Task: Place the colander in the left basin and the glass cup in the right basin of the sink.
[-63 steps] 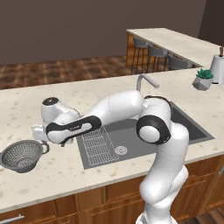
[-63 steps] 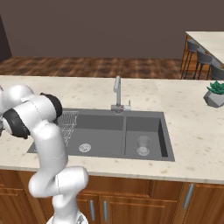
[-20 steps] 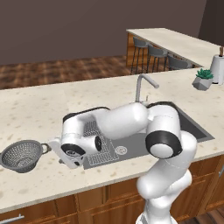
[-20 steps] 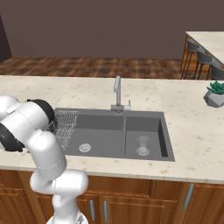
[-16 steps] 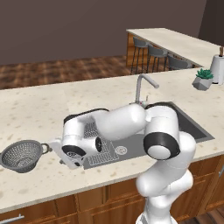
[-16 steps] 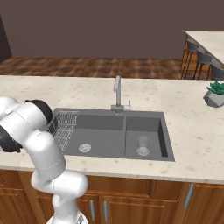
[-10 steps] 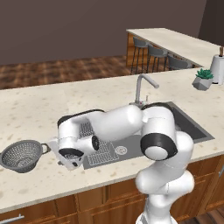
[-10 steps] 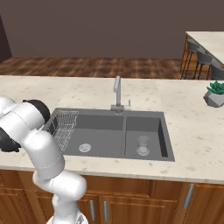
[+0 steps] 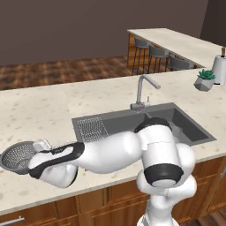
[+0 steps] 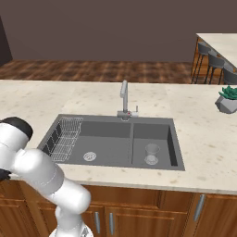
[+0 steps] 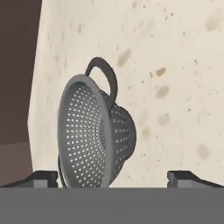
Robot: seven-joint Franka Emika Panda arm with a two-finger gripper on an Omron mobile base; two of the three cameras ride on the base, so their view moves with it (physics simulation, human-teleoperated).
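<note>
My pincer [image 11: 112,177] is spread wide, tips either side of the colander [image 11: 94,138]: grey perforated metal bowl, dark loop handle up top. It sits on the speckled worktop [image 11: 175,87], left of the sink [image 9: 132,121].

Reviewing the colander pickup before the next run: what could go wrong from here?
1. The colander sits on the counter; a push from the open gripper could slide it away.
2. It lies off-centre between the fingertips, so closing may catch only the rim.
3. The glass cup is already in the right basin; a careless swing over the sink could hit it.
</note>
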